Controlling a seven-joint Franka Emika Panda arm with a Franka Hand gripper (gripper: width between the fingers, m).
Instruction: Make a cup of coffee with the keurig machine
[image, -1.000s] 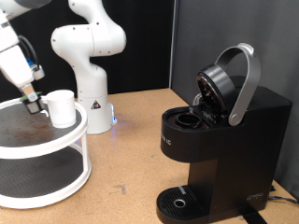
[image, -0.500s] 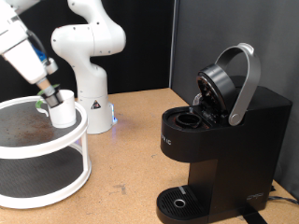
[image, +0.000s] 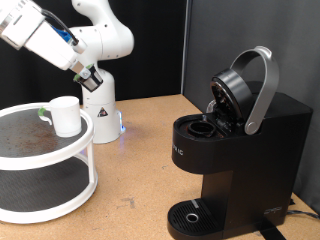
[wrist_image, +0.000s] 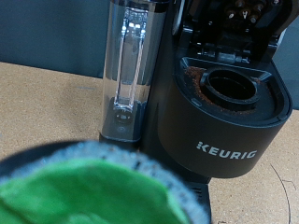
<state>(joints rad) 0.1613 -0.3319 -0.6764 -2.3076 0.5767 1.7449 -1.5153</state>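
- One machine dominates your exterior view: the keurig machine (image: 235, 150) stands at that view's right, its lid (image: 245, 88) raised on the silver handle and its pod chamber (wrist_image: 229, 91) open and facing the wrist camera.
- One round two-tier stand (image: 45, 160) fills the exterior view's left; the cup (image: 66, 115) remains upright on its top shelf, near the edge facing the machine.
- One gripper (image: 90, 77), which hovered at the cup half a second ago, has now risen above and beside it, well apart from it. You may judge that the cup was left in place and a pod was lifted instead.
- One dark pod with a green top (wrist_image: 93, 191) sits clamped between the jaws, filling the wrist view's lower left close up.
- Nothing stands on the bare tabletop (image: 140, 150) between gripper and machine; a second white robot base (image: 100, 105) stands behind.
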